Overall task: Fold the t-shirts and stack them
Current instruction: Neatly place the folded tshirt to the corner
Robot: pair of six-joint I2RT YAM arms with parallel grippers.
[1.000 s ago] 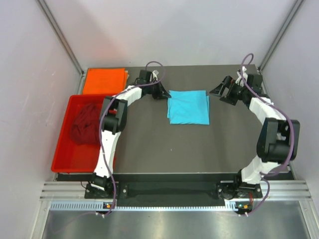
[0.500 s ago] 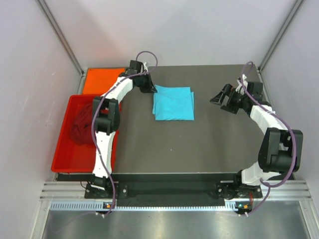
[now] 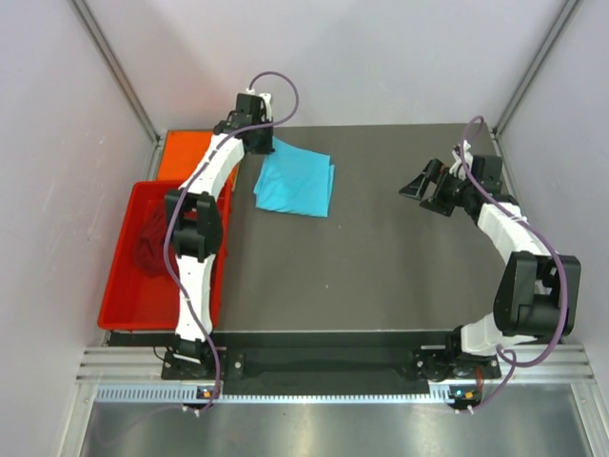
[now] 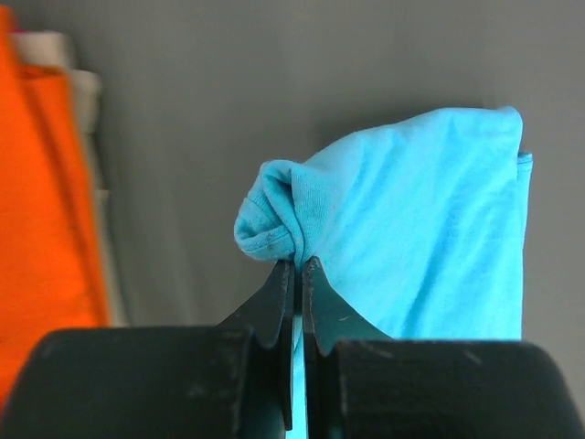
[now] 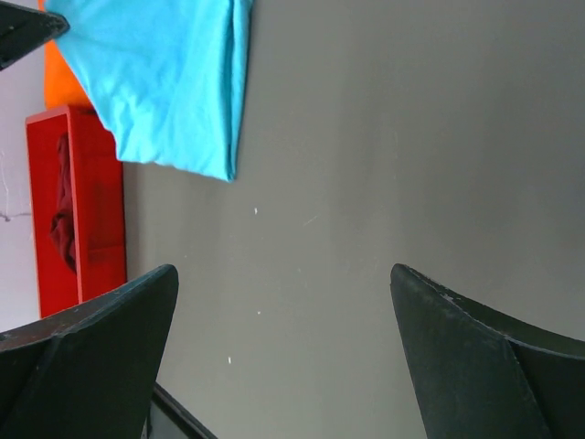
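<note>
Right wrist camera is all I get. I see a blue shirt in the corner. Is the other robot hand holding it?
Observer: Yes. The left gripper is shut on a bunched corner of the turquoise t-shirt.
Operator: What's the orange bit behind it?
Observer: The orange t-shirt, folded flat at the far left, beyond the red tray.
Operator: Are the two shirts touching?
Observer: No. The left wrist view shows bare table between them.
</note>
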